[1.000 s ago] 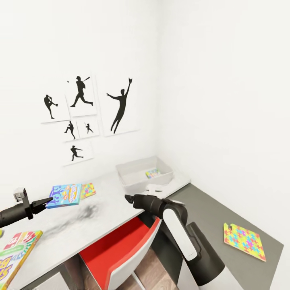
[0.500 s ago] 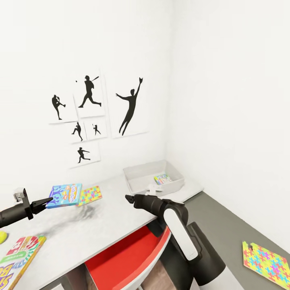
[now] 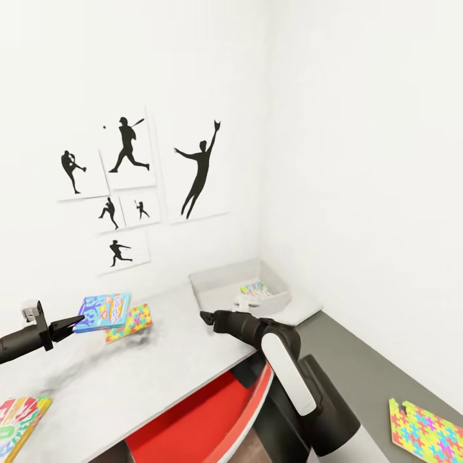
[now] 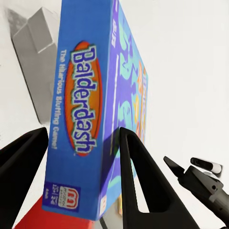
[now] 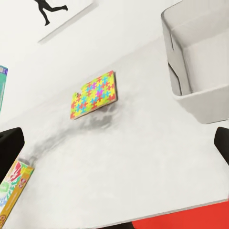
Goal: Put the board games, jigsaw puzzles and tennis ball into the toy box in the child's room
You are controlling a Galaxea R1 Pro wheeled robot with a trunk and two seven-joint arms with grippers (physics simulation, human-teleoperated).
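A blue board game (image 3: 103, 311), its edge printed "Balderdash", is held flat above the pale grey table (image 3: 167, 360), clamped at its near-left end between the fingers of the left pincer (image 3: 72, 325). Just right of it a jigsaw puzzle (image 3: 130, 321) of yellow, red, blue and green pieces sits tilted, one side lifted off the tabletop. At the table's far right end stands the toy box (image 3: 222, 287), a shallow pale grey bin with a small colourful item (image 3: 255, 290) lying inside. A red and yellow board game (image 3: 18, 417) lies flat at the near left. A second jigsaw puzzle (image 3: 426, 427) lies on the grey surface beside the table at the right.
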